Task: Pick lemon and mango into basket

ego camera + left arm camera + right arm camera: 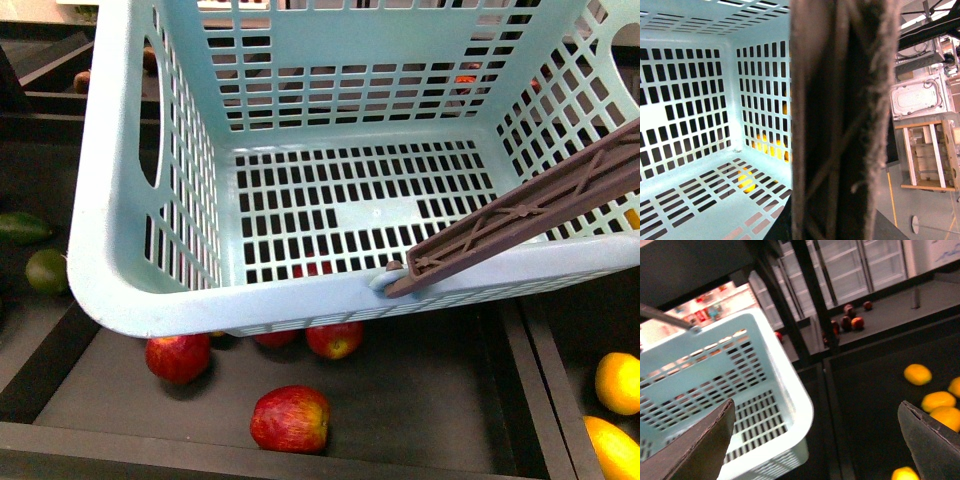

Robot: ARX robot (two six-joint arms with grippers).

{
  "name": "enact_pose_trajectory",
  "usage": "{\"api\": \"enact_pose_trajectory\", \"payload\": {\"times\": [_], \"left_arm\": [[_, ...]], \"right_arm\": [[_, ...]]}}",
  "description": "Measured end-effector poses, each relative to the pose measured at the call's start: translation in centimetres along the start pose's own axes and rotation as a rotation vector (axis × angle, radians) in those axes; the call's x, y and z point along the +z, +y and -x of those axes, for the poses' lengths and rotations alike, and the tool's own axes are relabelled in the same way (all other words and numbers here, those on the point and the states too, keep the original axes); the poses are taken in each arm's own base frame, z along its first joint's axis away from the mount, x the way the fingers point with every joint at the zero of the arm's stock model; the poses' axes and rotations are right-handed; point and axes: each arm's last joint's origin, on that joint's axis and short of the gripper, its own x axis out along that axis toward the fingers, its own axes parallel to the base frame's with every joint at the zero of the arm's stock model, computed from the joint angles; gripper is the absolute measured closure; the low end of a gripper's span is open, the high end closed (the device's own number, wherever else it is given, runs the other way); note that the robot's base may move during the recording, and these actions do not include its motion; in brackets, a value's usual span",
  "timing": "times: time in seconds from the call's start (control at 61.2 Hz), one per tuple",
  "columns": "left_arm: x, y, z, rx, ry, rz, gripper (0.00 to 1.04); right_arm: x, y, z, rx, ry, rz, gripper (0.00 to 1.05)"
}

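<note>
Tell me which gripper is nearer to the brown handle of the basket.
The left gripper. Its wrist camera sees the brown handle pressed close, filling the middle of the view, though its fingers are hidden. The right gripper hangs open beside the basket, apart from it, near yellow-orange fruits.

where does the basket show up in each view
front: basket fills most of the picture, seen from above, apples under its near edge
left wrist: basket inside walls and floor, next to the blurred brown handle
right wrist: basket outer corner and rim
shared landmark: orange fruit, beside the basket in right wrist, glimpsed through the slots in left wrist
</note>
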Motion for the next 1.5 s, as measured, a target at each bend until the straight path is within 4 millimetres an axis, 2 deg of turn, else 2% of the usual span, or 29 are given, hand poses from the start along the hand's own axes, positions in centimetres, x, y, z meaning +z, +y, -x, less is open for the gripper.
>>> {"api": "enact_pose_trajectory", "payload": {"times": [0.098, 0.163, 0.212, 0.245, 0.31, 0.376, 0.555, 0.735, 0.947, 1.241, 1.371, 1.502], "left_arm": [[0.0, 0.0, 0.0, 0.002, -0.002, -0.001, 1.0], [0.0, 0.0, 0.0, 0.003, -0.004, 0.0, 1.0], [0.0, 0.0, 0.0, 0.003, -0.004, 0.0, 1.0], [0.0, 0.0, 0.0, 0.003, -0.004, -0.001, 1.0], [0.0, 0.0, 0.0, 0.002, -0.001, 0.0, 1.0], [0.0, 0.0, 0.0, 0.001, -0.001, 0.0, 1.0], [0.0, 0.0, 0.0, 0.001, -0.002, 0.0, 1.0], [0.0, 0.0, 0.0, 0.002, -0.002, 0.0, 1.0], [0.0, 0.0, 0.0, 0.002, -0.001, 0.0, 1.0], [0.0, 0.0, 0.0, 0.001, -0.002, 0.0, 1.0], [0.0, 0.0, 0.0, 0.002, -0.001, 0.0, 1.0], [0.0, 0.0, 0.0, 0.003, -0.003, 0.0, 1.0]], "right_arm": [[1.0, -1.0, -2.2, -0.066, -0.048, 0.028, 0.09], [1.6, -2.1, -5.3, -0.117, -0.083, 0.089, 0.09], [1.5, -2.7, -7.1, -0.133, -0.08, 0.111, 0.09], [1.1, -3.6, -9.0, -0.153, -0.049, 0.131, 0.09], [-1.3, -6.2, -13.1, -0.227, 0.073, 0.184, 0.09], [-3.9, -8.5, -15.5, -0.271, 0.211, 0.17, 0.09], [-9.6, -13.2, -19.1, -0.372, 0.414, 0.166, 0.09], [-13.7, -16.5, -20.3, -0.393, 0.574, 0.133, 0.09], [-16.9, -18.5, -20.6, -0.423, 0.662, 0.103, 0.09], [-21.8, -18.0, -20.6, -0.399, 0.773, 0.1, 0.09], [-22.7, -18.0, -21.0, -0.408, 0.792, 0.106, 0.09], [-22.7, -18.2, -21.5, -0.433, 0.808, 0.111, 0.09]]}}
